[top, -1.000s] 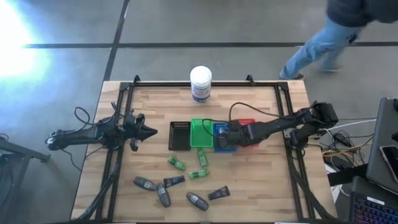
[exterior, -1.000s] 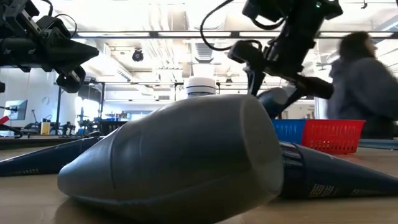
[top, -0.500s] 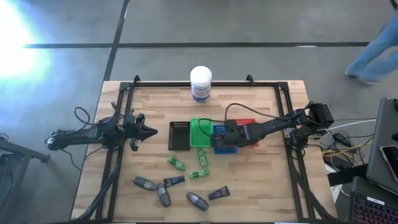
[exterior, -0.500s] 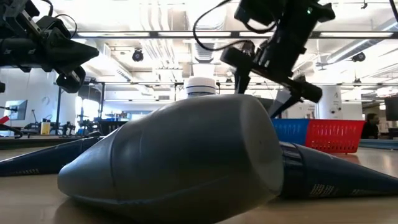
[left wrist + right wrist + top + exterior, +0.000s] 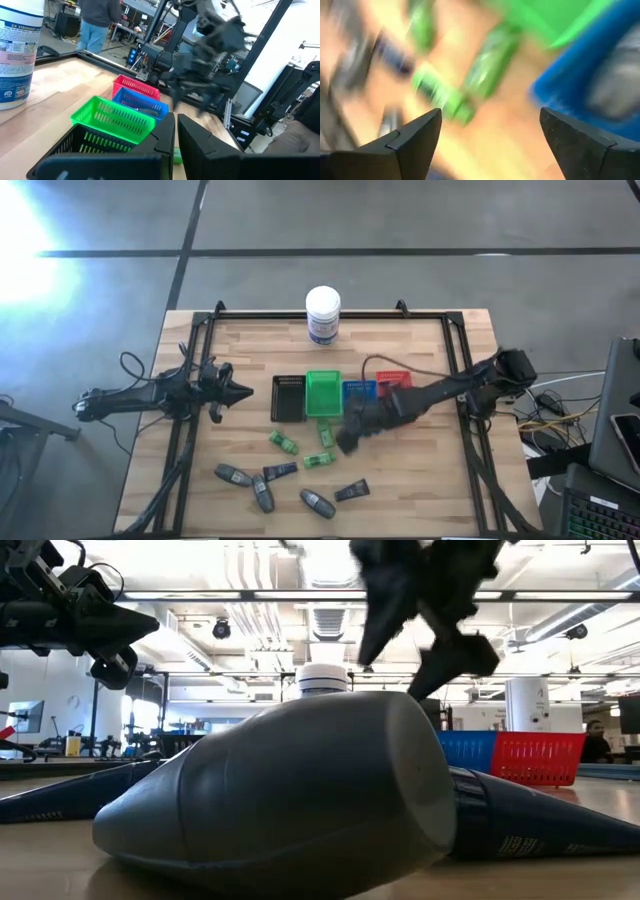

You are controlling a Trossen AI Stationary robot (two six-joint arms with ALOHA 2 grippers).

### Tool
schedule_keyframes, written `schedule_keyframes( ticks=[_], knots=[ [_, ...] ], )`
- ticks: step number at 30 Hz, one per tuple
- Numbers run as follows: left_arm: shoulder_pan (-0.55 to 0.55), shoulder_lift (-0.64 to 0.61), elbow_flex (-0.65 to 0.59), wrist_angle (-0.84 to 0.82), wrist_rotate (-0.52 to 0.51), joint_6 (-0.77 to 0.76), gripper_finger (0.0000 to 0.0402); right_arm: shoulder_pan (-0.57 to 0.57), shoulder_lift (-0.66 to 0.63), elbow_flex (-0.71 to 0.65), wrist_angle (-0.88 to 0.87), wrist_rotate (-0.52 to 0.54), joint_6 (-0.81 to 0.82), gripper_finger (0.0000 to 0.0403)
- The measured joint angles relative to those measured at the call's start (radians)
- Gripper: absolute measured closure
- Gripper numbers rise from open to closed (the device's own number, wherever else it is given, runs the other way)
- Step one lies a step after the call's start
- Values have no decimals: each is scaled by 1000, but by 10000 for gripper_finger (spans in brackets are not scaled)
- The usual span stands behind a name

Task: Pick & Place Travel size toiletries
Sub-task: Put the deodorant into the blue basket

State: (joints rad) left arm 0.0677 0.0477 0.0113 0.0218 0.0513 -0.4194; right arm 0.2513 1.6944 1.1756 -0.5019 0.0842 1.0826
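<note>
High view: right gripper (image 5: 347, 438) sits over the counter (image 5: 240, 350) just below the blue tray (image 5: 358, 389), beside a green packet (image 5: 324, 432) that lies under the green tray (image 5: 322, 393). Arm stretches in from the right edge, across the red tray (image 5: 393, 379). Left gripper (image 5: 240, 391) waits at the left side of the counter, near the black tray (image 5: 288, 397). Other green packets (image 5: 283, 443) lie mid-counter; grey mini bottles (image 5: 233, 474) and navy tubes (image 5: 279, 470) are scattered along the front edge. White jar (image 5: 322, 313) stands at the back edge.

Low view: a grey mini bottle (image 5: 290, 790) on its side fills most of the frame, a navy tube (image 5: 530, 825) touching its right end. Right gripper (image 5: 420, 610) hangs above, blurred. Left gripper (image 5: 110, 625) is top left, off the counter. Blue tray (image 5: 465, 748) and red tray (image 5: 535, 756) sit behind, jar top (image 5: 322, 678) just visible.

Left wrist view: left gripper (image 5: 176, 131) fingers nearly together, narrow gap, holding nothing. Green tray (image 5: 112, 116), blue tray (image 5: 140, 100), red tray (image 5: 135, 85) in a row ahead, jar (image 5: 15, 50) off to one side. Right arm (image 5: 210, 55) is blurred beyond. A person (image 5: 97, 20) stands in the room behind.

Right wrist view: right gripper (image 5: 487, 135) fingers spread wide, nothing between them. Blurred green packets (image 5: 487, 62) on the counter ahead; blue tray corner (image 5: 590, 80) close by.
</note>
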Motion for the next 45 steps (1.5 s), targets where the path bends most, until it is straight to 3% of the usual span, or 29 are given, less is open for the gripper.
schedule_keyframes(
  ticks=[3,6,17,25,31,37,45],
  knots=[
    [0,0,0,0,0,0,376,64,38,29,5,-32,-193,84],
    [0,1,0,-1,0,0,376,105,83,60,2,-38,-286,95],
    [0,3,0,0,0,0,376,141,239,202,-24,-65,-274,112],
    [0,3,0,0,0,0,376,217,320,345,-92,-66,-325,87],
    [0,4,0,0,0,0,376,248,402,418,-91,-70,-244,67],
    [0,7,0,0,0,0,376,268,521,584,-124,-62,-156,55],
    [0,7,0,0,0,0,376,277,694,909,-395,-50,-139,59]
  ],
)
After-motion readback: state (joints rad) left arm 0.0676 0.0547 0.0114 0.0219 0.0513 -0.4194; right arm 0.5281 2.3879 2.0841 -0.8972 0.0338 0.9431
